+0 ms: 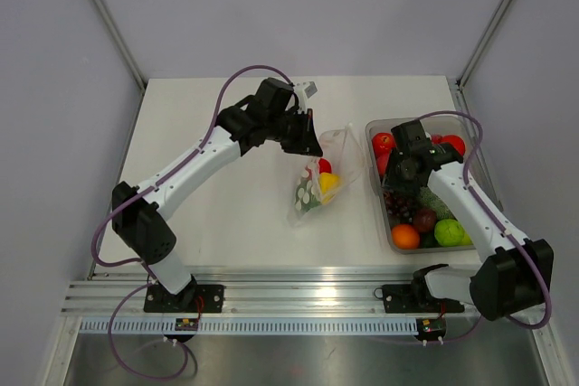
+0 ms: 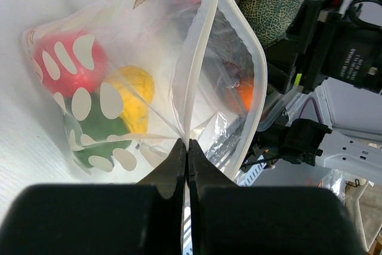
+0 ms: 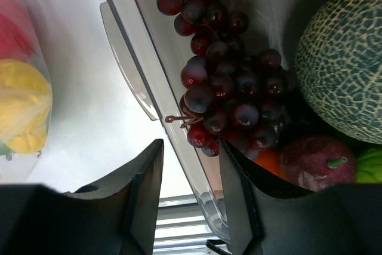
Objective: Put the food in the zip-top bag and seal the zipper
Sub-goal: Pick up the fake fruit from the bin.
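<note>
Pressed together, the left tool (image 2: 187, 150) pinches the zip-top bag (image 2: 119, 82) by its mouth edge, propping it open on the bench (image 2: 24, 165); in the right wrist view, the right tool (image 3: 191, 189), partly spread above the tray wall (image 3: 128, 58), should centre over the grape bunch (image 3: 227, 94) before closing.

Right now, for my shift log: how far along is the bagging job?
Done: a red piece, a yellow piece and a green piece sit inside the zip-top bag. In hand: the left tool pinches the bag's mouth edge; the right tool hangs open near the grape bunch in the tray. Left: more tray food, then sealing the open zipper.
</note>
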You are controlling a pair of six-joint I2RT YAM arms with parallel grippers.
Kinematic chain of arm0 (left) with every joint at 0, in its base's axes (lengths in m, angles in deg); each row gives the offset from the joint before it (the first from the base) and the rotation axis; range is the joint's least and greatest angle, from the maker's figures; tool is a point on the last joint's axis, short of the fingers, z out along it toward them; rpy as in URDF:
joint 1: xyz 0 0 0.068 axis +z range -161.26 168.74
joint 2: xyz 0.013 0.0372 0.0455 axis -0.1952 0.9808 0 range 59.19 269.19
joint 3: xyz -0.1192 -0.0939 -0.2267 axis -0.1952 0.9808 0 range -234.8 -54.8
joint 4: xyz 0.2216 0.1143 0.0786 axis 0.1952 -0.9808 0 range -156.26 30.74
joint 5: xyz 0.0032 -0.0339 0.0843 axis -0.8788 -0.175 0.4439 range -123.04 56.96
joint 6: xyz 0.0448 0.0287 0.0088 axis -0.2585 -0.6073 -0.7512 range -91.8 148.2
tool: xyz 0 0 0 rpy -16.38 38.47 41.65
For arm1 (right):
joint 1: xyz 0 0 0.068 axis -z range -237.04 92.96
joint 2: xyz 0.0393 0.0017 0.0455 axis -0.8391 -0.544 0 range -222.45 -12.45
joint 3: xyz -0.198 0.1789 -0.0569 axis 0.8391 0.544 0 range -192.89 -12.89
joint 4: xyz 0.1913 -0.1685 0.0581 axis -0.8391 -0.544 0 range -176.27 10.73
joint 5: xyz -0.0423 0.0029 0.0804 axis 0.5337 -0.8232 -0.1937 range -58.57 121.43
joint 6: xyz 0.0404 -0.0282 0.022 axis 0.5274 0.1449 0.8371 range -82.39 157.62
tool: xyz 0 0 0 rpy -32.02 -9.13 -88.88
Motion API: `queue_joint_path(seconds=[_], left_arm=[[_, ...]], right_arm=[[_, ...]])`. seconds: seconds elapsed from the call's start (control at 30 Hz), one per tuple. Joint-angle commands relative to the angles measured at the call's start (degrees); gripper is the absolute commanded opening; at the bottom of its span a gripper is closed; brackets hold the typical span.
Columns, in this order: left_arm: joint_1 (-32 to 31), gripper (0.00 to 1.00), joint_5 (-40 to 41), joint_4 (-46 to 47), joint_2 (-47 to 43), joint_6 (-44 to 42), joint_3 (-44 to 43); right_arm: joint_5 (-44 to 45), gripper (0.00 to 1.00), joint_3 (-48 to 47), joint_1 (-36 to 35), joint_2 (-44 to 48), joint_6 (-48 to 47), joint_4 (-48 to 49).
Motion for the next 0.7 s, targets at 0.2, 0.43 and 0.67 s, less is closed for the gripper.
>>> queue_joint_path(seconds=[0.2, 0.43, 0.67], left_arm=[[0.20, 0.00, -1.20, 2.95, -0.85, 0.08, 0.44], [0.20, 0.00, -1.47, 3.56, -1.46, 0.08, 1.14], [0.20, 0.00, -1.65, 3.91, -1.99, -0.09, 1.84]], right_arm=[[6.62, 0.52, -2.14, -4.27, -4.69, 7.40, 0.25], [9.17, 0.53, -2.40, -4.80, -6.54, 8.19, 0.33], [10.66, 0.53, -3.19, -7.08, -8.30, 9.60, 0.95]])
